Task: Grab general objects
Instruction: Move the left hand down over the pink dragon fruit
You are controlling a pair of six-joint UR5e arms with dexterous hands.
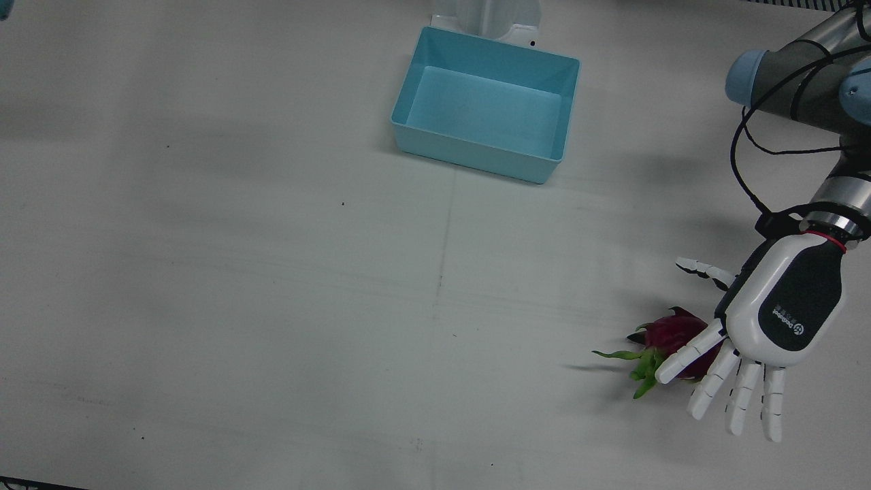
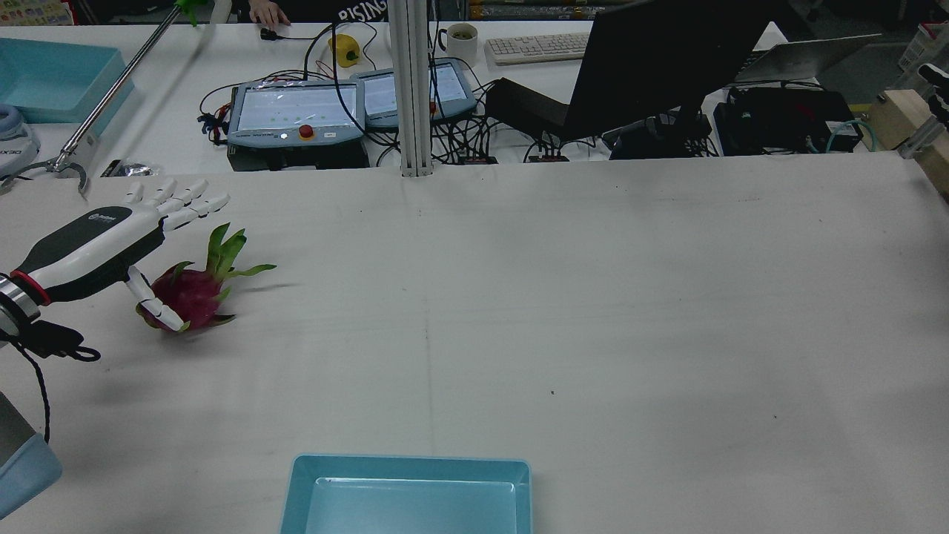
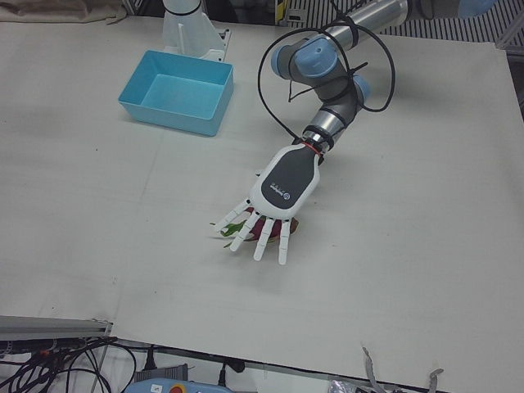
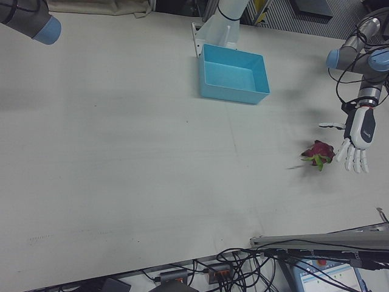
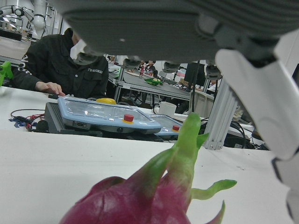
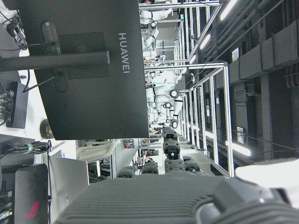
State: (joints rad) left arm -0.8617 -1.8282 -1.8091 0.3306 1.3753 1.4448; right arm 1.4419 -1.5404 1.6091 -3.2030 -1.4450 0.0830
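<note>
A magenta dragon fruit [image 1: 670, 335] with green leaf tips lies on the white table near the operators' edge, on the robot's left side. My left hand [image 1: 776, 320] hovers palm down just over it, with its fingers straight and spread, holding nothing. In the rear view the hand [image 2: 111, 241] is above the fruit [image 2: 189, 293] and its thumb reaches down beside it. The left hand view shows the fruit [image 5: 140, 200] close under the palm [image 5: 140, 23]. The fruit also shows in the right-front view [image 4: 319, 152]. Of my right hand part of the palm [image 6: 154, 200] and the fingers show.
An empty light-blue bin [image 1: 486, 44] stands at the robot's side of the table, near the middle; it also shows in the rear view [image 2: 408, 463]. Beyond the table's far edge are control pendants, cables and a monitor [image 2: 667, 52].
</note>
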